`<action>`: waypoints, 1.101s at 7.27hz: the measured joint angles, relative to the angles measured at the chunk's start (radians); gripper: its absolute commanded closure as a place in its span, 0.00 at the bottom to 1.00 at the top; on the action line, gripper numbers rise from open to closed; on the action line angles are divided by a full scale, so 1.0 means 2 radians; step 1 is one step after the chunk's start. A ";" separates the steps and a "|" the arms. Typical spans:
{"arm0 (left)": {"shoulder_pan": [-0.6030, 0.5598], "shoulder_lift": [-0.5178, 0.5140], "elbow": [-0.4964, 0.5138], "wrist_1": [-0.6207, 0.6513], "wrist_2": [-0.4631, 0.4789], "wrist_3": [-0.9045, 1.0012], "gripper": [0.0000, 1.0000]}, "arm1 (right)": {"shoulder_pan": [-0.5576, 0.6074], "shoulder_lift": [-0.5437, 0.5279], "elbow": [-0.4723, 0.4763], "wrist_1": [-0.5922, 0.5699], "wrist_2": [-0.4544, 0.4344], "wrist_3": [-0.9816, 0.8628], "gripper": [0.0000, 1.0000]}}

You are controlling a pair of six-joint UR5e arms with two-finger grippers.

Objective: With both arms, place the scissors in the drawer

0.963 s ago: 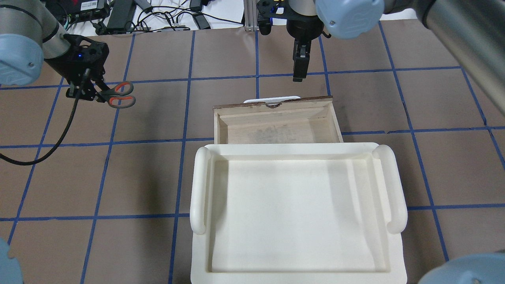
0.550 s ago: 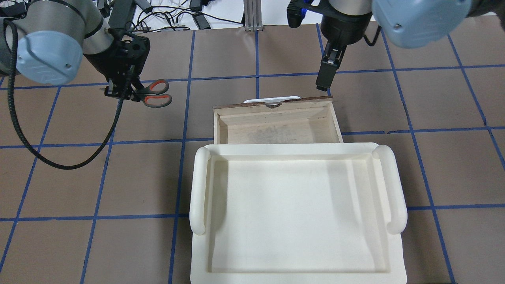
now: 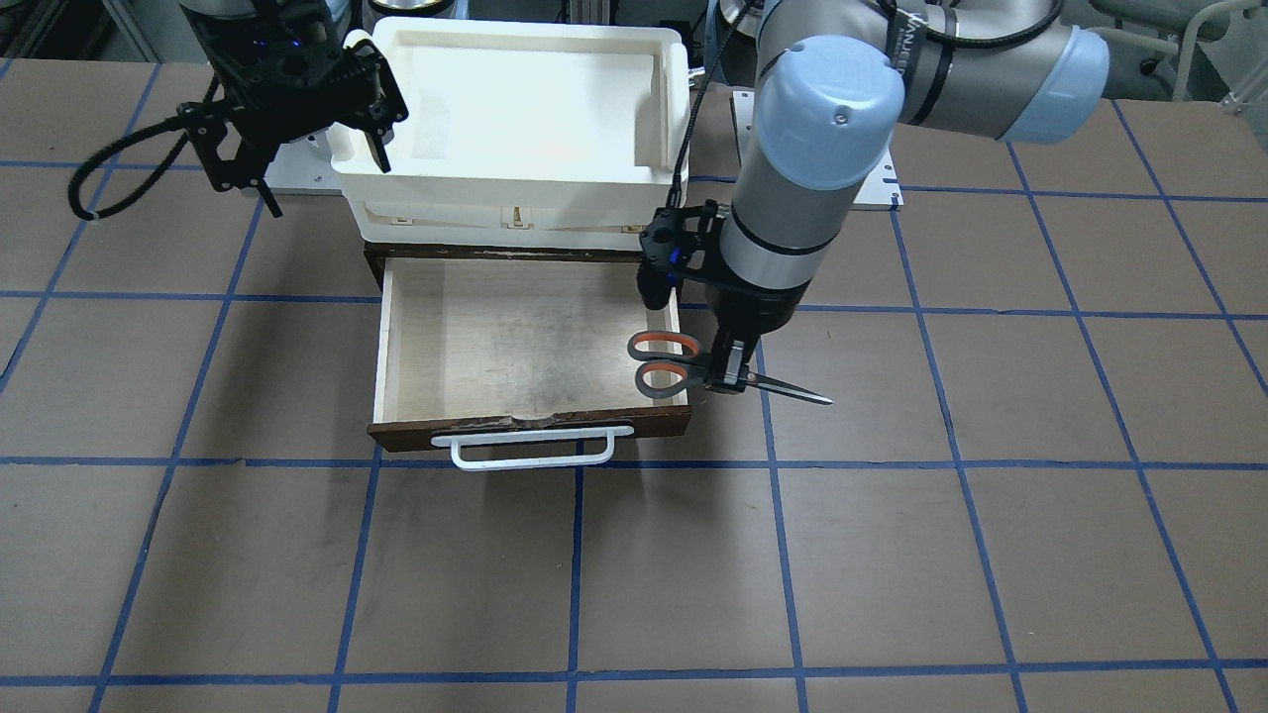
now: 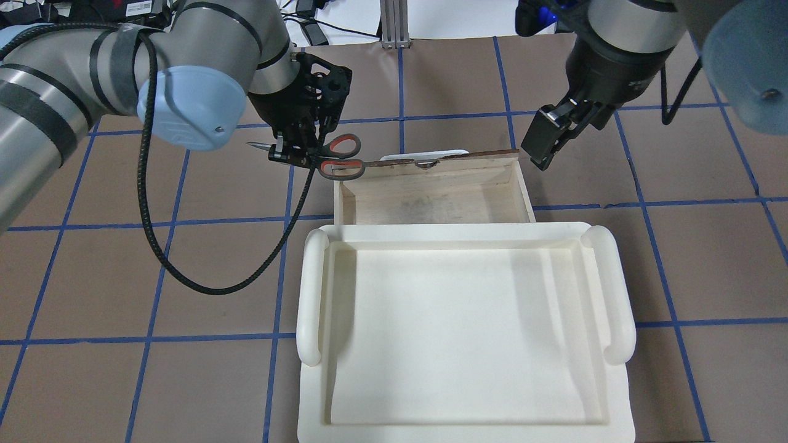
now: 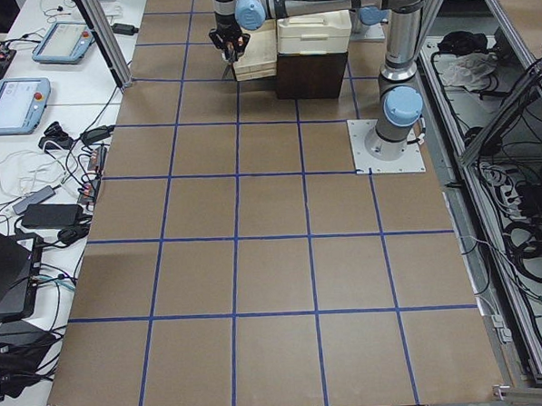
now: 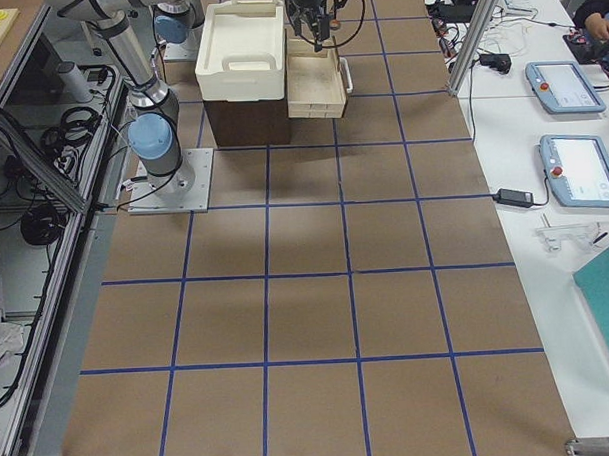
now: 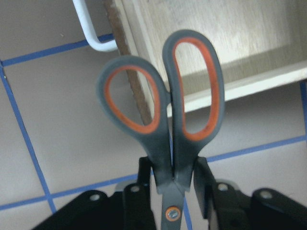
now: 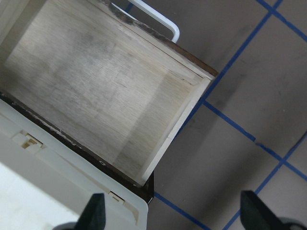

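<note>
Starting behind the robot's edge of the table: coils of black cable, crumpled cloth and other gear. Right on that edge, about midway along, got a white tray perched on a dark cabinet, with a white base plate just beside it on the left-arm side. Brown mat everywhere, taped into a blue grid.

Next out, the drawer, pulled open toward the operators' edge, pale wood inside, white bar handle facing that edge.

Spotted the scissors up in the air at the drawer's front corner on the table's left-end side. Lying level, one orange-lined loop over the pale inside, the other over the dark front board, blades aimed at the left end. Pinched right by the pivot in the left gripper, fingers closed snug on them.

Over on the right-end side of the drawer, the right gripper, hanging above the mat with fingers spread wide, nothing in them.

Then more gridded mat out to the operators' edge. Past that edge, white benches with teach pendants, power bricks and loose cables.
</note>
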 measured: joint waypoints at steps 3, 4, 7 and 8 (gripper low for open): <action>-0.047 -0.009 0.003 -0.004 -0.027 -0.056 1.00 | -0.024 -0.020 0.002 0.014 0.000 0.068 0.00; -0.056 -0.017 0.003 -0.002 -0.032 -0.072 1.00 | -0.025 -0.021 0.002 0.014 0.001 0.078 0.00; -0.088 -0.036 0.001 0.008 -0.044 -0.117 1.00 | -0.026 -0.028 0.001 0.016 -0.001 0.117 0.00; -0.094 -0.041 -0.003 0.013 -0.044 -0.123 1.00 | -0.026 -0.030 0.001 0.018 -0.002 0.130 0.00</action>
